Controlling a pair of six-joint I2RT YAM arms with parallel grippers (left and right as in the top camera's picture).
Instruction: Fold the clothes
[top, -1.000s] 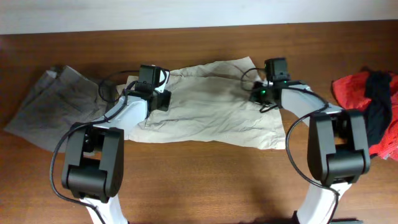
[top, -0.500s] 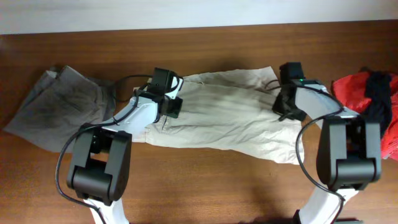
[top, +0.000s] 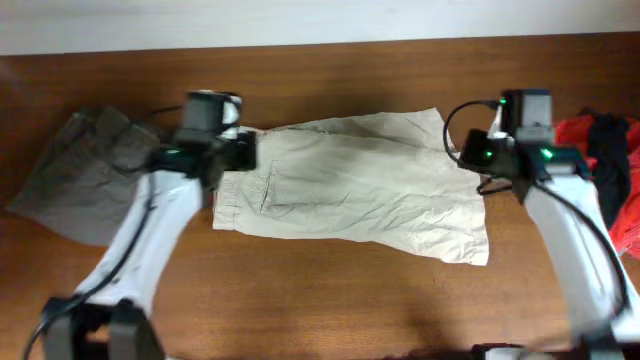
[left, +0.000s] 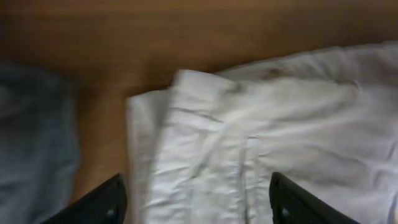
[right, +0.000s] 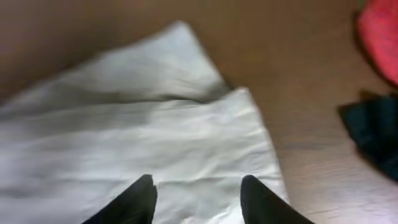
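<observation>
The light beige shorts (top: 350, 185) lie flat across the middle of the table, waistband to the left and leg hems to the right. My left gripper (top: 232, 152) hovers open over the waistband end; in the left wrist view its fingers (left: 112, 199) stand wide apart above the waistband (left: 199, 143) with nothing between them. At the right end of the shorts my right gripper (top: 492, 155) is also open. The right wrist view shows it (right: 198, 183) above the leg hem corner (right: 249, 124), holding nothing.
Darker grey shorts (top: 80, 180) lie crumpled at the far left, close to the left arm and seen as grey cloth (left: 31, 137) in the left wrist view. A red garment (top: 575, 135) and a black one (top: 605, 165) are heaped at the right edge. Bare wood table (top: 330, 300) lies in front.
Both grippers have opened and let go of the beige shorts. The arms have lifted and drawn outward, and the shorts now lie stretched flat.
</observation>
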